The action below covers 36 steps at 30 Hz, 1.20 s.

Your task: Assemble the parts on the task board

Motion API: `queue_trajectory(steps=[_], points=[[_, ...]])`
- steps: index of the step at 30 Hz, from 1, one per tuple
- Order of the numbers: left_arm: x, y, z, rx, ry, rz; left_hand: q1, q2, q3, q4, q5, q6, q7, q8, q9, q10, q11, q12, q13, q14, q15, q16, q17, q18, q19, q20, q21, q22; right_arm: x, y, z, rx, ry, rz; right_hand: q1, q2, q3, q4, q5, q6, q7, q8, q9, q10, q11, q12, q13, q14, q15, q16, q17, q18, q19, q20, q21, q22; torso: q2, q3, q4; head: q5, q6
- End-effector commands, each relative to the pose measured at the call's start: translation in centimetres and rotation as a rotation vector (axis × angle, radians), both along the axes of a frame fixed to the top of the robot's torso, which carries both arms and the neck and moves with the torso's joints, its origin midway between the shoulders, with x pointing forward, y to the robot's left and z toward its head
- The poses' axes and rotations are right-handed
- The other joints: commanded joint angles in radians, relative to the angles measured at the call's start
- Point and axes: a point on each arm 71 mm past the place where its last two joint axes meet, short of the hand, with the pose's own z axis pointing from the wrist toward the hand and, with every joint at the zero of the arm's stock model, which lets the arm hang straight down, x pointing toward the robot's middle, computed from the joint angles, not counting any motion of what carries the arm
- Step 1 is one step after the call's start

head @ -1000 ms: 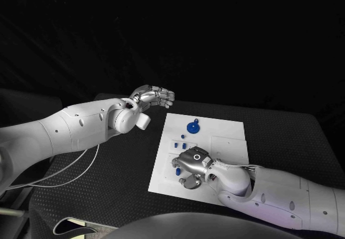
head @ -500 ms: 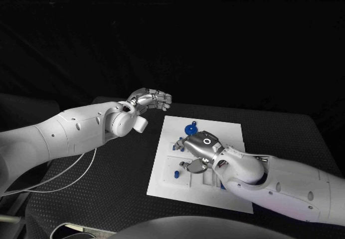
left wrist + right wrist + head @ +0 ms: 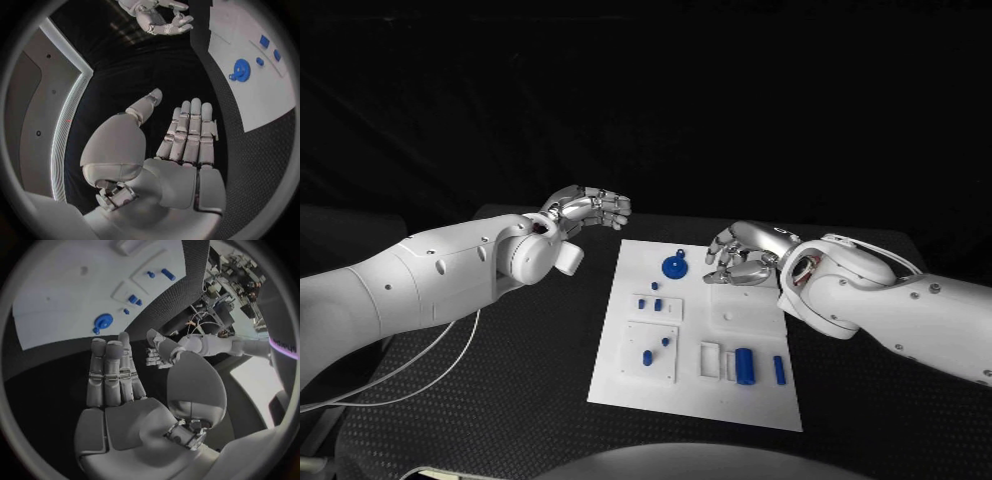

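Worktop (image 3: 516, 380): black textured surface under a dark, unlit background
Task board (image 3: 733, 310): white plate at the middle of the worktop, lying flat
Parts: a blue round part (image 3: 675, 266) at the board's 11 o'clock corner; small blue pieces (image 3: 651, 301) just below it toward 9 o'clock; a blue bar (image 3: 746, 366) and a slimmer one (image 3: 779, 370) side by side at 5 o'clock
Left hand (image 3: 591, 207): raised off the board's 10 o'clock corner, well clear of it, fingers partly curled and close together, holding nothing
Right hand (image 3: 741, 254): over the board's 1 o'clock edge, near the round part without touching it, fingers partly curled, holding nothing
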Motion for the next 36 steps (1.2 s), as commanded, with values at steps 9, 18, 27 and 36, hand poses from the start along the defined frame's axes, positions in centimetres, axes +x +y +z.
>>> queue_trajectory(steps=[9,18,27,36], points=[[0.0,0.0,0.0,-0.009,0.002,-0.008,-0.005,0.002,0.002,0.007,0.002,-0.005,-0.004,0.008,-0.001,0.007,0.003,0.002,-0.002,0.007,-0.001,-0.006,0.003,0.014,0.007,0.001,-0.004,0.002,-2.8,-5.1,-3.8,-0.15,0.572,-0.172,-0.101,0.068,-0.01,0.1,-0.001,0.01,-0.029,0.014,0.063,-0.205,-0.032,0.735,0.611,0.029,-0.034,0.257,0.173,0.006,0.093,-0.071,0.144,0.024,0.0,0.0004,0.001,-0.037,0.002],[-0.1,0.0,0.0,-0.009,0.002,-0.008,-0.006,0.001,0.001,0.008,0.001,-0.003,-0.004,0.009,-0.001,0.009,0.002,0.003,-0.002,0.007,-0.001,-0.007,0.005,0.014,0.008,0.001,-0.004,0.003,-5.1,-5.6,-5.0,-0.203,0.656,-0.181,-0.185,0.101,-0.019,0.098,-0.001,0.017,-0.034,0.018,0.094,-0.213,-0.037,0.781,0.667,0.026,-0.038,0.285,0.191,0.006,0.088,-0.087,0.179,0.022,0.0,-0.0014,0.0003,-0.065,0.0],[-0.1,0.0,0.1,-0.01,0.004,-0.011,-0.006,0.0,0.001,0.009,0.001,-0.003,-0.005,0.01,-0.001,0.009,0.002,0.003,-0.002,0.008,-0.001,-0.007,0.006,0.014,0.008,0.0,-0.005,0.004,-6.0,-5.9,-6.3,-0.256,0.667,-0.204,-0.242,0.104,-0.027,0.091,0.0,0.017,-0.036,0.011,0.105,-0.212,-0.038,0.783,0.682,0.025,-0.039,0.292,0.193,0.006,0.081,-0.091,0.193,0.021,0.001,-0.0029,0.0024,-0.085,-0.003],[-0.2,0.1,0.1,-0.011,0.005,-0.013,-0.008,0.0,0.001,0.012,0.001,-0.002,-0.005,0.011,-0.001,0.01,0.003,0.003,-0.003,0.008,-0.001,-0.008,0.007,0.014,0.008,0.001,-0.005,0.005,-6.2,-5.7,-7.0,-0.293,0.665,-0.197,-0.282,0.092,-0.037,0.086,0.0,0.015,-0.034,0.002,0.106,-0.211,-0.037,0.781,0.689,0.024,-0.037,0.295,0.192,0.006,0.077,-0.093,0.2,0.02,0.002,-0.0019,0.0043,-0.084,-0.01]])
